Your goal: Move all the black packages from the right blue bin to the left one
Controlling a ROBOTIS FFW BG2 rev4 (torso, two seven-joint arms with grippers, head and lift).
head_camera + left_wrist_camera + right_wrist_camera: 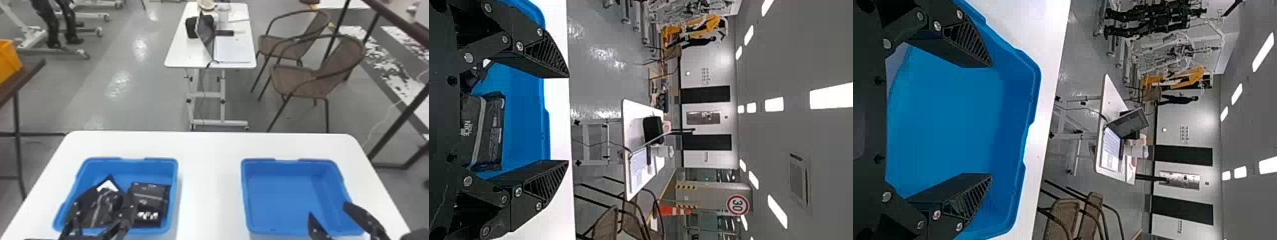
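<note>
The glossy black packages [152, 195] lie in the blue plastic bin [159, 159] toward the white desk's [210, 178] left edge, so the transfer looks finished, and the black left gripper [567, 119] and right gripper [991, 120], fingers apart, need only withdraw.

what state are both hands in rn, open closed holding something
Left hand: open, gripping nothing, over the left blue bin.
Right hand: open, gripping nothing, over the right blue bin.
</note>
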